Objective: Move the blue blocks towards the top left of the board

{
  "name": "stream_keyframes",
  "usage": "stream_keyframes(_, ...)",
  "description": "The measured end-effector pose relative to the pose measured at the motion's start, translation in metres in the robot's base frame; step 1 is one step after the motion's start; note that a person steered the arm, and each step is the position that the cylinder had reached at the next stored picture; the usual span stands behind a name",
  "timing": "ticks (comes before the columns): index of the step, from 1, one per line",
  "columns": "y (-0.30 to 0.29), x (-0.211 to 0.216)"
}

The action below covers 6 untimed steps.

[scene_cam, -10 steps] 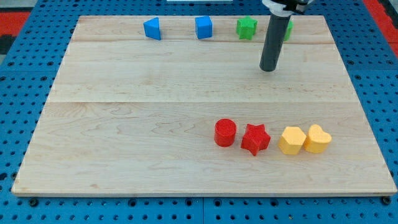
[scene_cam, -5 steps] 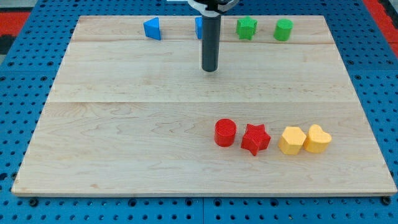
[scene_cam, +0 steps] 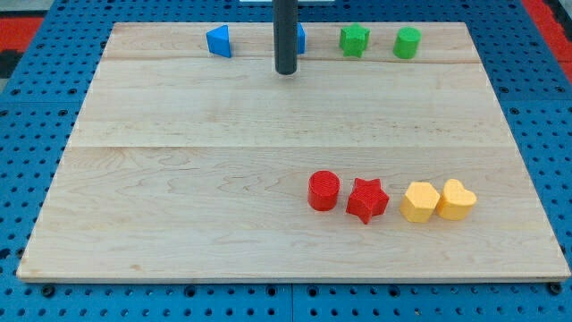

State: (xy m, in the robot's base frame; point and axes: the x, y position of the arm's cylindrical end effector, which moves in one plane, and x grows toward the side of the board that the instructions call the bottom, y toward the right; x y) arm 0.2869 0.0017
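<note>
A blue triangular block (scene_cam: 218,41) sits near the board's top edge, left of centre. A second blue block (scene_cam: 300,39) sits to its right, mostly hidden behind my dark rod; only its right side shows. My tip (scene_cam: 285,71) rests on the wooden board (scene_cam: 179,197) just below and slightly left of that hidden blue block, and to the right of the triangular one. I cannot tell whether the rod touches the hidden block.
A green star (scene_cam: 355,40) and a green cylinder (scene_cam: 407,42) stand at the view's top right. A red cylinder (scene_cam: 323,190), red star (scene_cam: 366,199), yellow hexagon (scene_cam: 419,201) and yellow heart (scene_cam: 457,199) line up at the lower right.
My tip has moved from the view's right, by the green cylinder, leftward and up to just below the second blue block. No block has moved.
</note>
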Motion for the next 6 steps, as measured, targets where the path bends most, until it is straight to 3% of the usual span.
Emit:
stream_keyframes(1,0.002,-0.034)
stream_keyframes(5,0.071,-0.093)
stream_keyframes(6,0.012,-0.092)
